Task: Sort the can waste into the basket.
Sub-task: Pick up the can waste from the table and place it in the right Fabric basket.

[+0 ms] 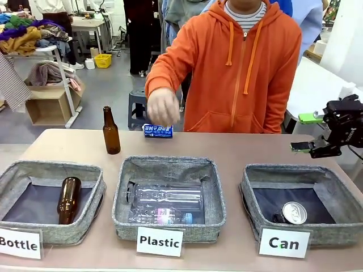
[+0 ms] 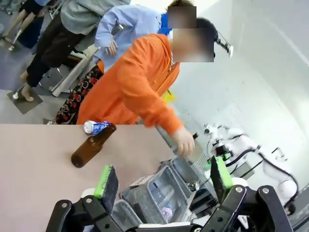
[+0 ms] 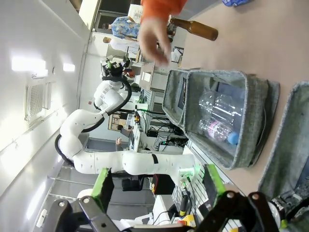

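Bodywork and clothing

Black bolted linkages and green pads (image 2: 104, 181) on left gripper (image 2: 163, 179) and right gripper (image 1: 304, 132); glossy white shells, black cable on left arm (image 3: 96, 162); orange zip hoodie (image 1: 238, 73), 2 drawstrings, striped shirt (image 1: 247, 17).

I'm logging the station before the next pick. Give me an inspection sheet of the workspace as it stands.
Surface: tan table, three grey baskets along its near edge.
Job's things: blue can lies at the far edge, a hand above it; silver-topped can in the Can basket.
Clutter: brown bottle upright on the table; second bottle lying in the Bottle basket; clear bottles in the Plastic basket.
Grippers: left gripper, jaws open, empty; right gripper, jaws open, empty, raised over the table's right end.
Cables: nothing seen on the table.
Surroundings: person in an orange hoodie at the far side; clothes racks behind.
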